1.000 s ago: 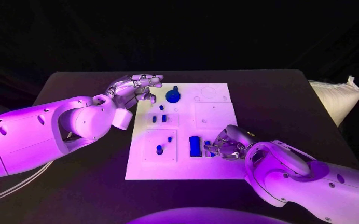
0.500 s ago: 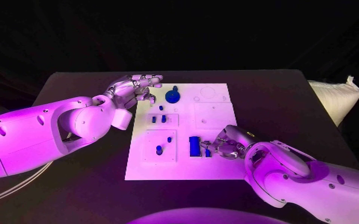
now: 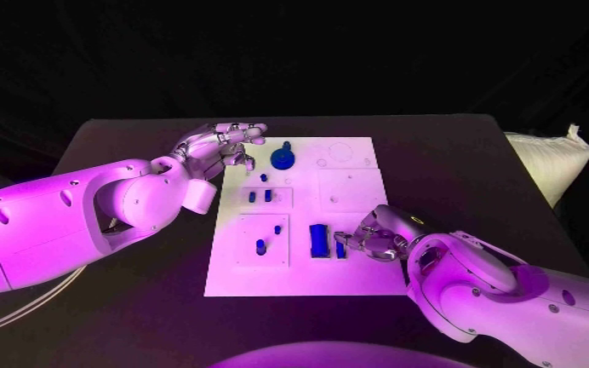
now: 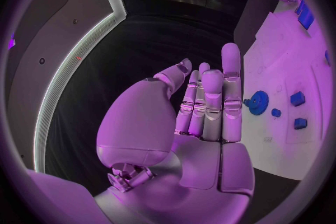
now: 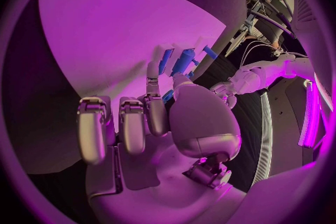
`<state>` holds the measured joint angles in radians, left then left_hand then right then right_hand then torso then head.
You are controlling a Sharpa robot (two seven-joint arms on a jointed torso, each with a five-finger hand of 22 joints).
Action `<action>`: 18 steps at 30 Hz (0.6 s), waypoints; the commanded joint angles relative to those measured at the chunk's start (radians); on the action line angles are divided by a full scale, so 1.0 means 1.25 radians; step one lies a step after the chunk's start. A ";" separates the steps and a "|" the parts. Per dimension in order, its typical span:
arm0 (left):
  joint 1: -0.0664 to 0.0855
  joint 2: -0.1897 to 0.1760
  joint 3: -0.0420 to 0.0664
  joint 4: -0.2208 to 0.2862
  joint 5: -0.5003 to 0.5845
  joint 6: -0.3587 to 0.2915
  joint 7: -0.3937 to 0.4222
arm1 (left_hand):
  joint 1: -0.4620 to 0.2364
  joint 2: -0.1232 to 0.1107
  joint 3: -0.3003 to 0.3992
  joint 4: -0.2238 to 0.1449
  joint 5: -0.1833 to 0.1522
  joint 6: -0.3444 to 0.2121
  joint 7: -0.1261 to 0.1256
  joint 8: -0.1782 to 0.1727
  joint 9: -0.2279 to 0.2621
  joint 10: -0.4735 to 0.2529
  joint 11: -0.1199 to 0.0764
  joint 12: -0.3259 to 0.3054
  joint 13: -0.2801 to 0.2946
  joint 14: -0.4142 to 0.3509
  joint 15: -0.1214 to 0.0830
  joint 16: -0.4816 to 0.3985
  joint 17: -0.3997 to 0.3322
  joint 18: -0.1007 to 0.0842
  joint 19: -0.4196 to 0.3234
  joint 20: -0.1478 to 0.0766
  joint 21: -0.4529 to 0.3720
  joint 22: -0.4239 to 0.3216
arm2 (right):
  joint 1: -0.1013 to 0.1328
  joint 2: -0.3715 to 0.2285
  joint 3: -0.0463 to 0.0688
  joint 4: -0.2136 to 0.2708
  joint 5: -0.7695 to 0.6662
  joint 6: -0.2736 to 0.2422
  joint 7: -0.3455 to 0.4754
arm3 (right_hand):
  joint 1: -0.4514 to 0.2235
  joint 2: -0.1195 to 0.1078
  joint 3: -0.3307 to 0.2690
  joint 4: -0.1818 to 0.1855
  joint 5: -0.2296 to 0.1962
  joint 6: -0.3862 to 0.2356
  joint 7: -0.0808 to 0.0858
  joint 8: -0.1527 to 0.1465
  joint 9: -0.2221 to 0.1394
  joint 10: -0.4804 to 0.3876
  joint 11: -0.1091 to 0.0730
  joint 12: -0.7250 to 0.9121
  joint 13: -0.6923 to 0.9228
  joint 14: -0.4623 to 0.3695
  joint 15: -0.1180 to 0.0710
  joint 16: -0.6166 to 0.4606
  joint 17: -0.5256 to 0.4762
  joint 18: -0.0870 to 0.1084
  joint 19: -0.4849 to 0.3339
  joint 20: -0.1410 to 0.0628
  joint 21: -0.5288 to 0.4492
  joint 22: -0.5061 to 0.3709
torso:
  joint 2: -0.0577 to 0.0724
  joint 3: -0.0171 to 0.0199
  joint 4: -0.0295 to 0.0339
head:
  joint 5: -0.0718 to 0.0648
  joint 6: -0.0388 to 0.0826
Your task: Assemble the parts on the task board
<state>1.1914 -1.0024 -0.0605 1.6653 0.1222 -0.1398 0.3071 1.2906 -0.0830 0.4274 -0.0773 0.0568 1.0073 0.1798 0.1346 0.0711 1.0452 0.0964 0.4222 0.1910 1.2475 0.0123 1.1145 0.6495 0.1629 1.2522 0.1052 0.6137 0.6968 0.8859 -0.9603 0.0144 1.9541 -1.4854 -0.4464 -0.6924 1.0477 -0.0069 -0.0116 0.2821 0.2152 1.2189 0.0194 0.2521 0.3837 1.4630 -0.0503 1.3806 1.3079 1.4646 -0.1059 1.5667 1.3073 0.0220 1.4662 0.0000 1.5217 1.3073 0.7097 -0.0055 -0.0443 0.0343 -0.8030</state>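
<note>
The white task board lies in the middle of the black table. My left hand hovers beside the board's far left corner, fingers straight, holding nothing. Just right of it stands a blue gear part. Several small blue parts sit in the board's left recesses. A long blue block stands near the front edge. My right hand hovers over the board right of that block. Its thumb and fingers hold nothing, and a small blue part stands beside the block.
The black table extends on all sides of the board. A white pillow-like thing lies past the table's right edge. The board's right half carries shallow recesses with nothing blue in them.
My right hand has barely moved, and the small blue part still stands beside the long block. The left hand has stayed in place.
</note>
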 commanded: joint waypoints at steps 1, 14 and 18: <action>0.000 0.002 0.000 -0.001 -0.003 0.016 0.005 | -0.002 0.003 -0.005 0.001 0.003 -0.006 -0.002 0.002 0.001 -0.006 0.000 0.005 -0.001 -0.004 0.001 0.000 -0.001 0.015 -0.002 0.005 -0.004 -0.001 | 0.003 -0.016 0.002 0.004 0.037 -0.033 0.078 | 0.037 -0.001 -0.009 -0.008 0.013 -0.027 0.008 -0.011 -0.002 0.047 0.005 -0.027 0.139 0.084 0.000 0.000 0.206 -0.002 0.059 -0.001 -0.014 0.157 | -0.002 0.0000 -0.0003 | 0.000 0.003; -0.011 0.040 0.000 -0.068 0.024 0.012 0.037 | -0.010 0.003 -0.012 0.004 0.002 0.000 -0.003 0.008 0.003 -0.011 0.001 0.008 -0.003 -0.023 0.002 -0.018 -0.038 0.015 -0.008 0.006 -0.009 -0.004 | 0.096 -0.020 0.004 -0.132 0.602 -0.117 0.619 | 0.250 0.007 0.001 -0.108 -0.038 -0.142 0.070 -0.105 -0.052 -0.089 0.058 -0.401 -0.023 0.033 0.043 -0.147 0.028 0.047 -0.035 0.039 -0.209 -0.021 | -0.029 -0.0050 -0.0080 | -0.010 0.039; -0.022 0.066 0.000 -0.114 0.036 -0.003 0.060 | -0.016 0.006 -0.017 0.004 0.002 0.006 -0.003 0.014 0.003 -0.019 0.005 -0.009 -0.022 -0.112 0.009 -0.112 -0.127 0.016 -0.069 0.012 -0.058 -0.029 | 0.121 0.012 0.004 -0.225 0.809 -0.075 0.716 | 0.297 0.007 0.007 -0.124 -0.040 -0.166 0.085 -0.135 -0.073 -0.232 0.075 -0.783 -0.251 -0.082 0.056 -0.484 -0.290 0.116 -0.202 0.054 -0.576 -0.335 | -0.053 -0.0101 -0.0117 | -0.019 0.071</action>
<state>1.1668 -0.9304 -0.0613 1.5365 0.1394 -0.1409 0.3328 1.2808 -0.0732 0.4107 -0.0717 0.0569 1.0094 0.1777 0.1466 0.0746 1.0267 0.1004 0.4186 0.1675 1.1214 0.0226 0.9892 0.5010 0.1629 1.1779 0.1189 0.5513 0.6655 1.0325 -0.9546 0.0191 1.7029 -0.8169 -0.5673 -0.0253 1.4107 0.0060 -0.0023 0.1331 0.1717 1.0143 0.1211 0.0907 0.2975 1.1975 0.0399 0.4633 1.0429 1.3924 -0.0384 1.0640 1.0330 0.1489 1.2605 0.0633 0.9086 0.9776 0.6686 -0.0126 -0.0543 0.0169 -0.7392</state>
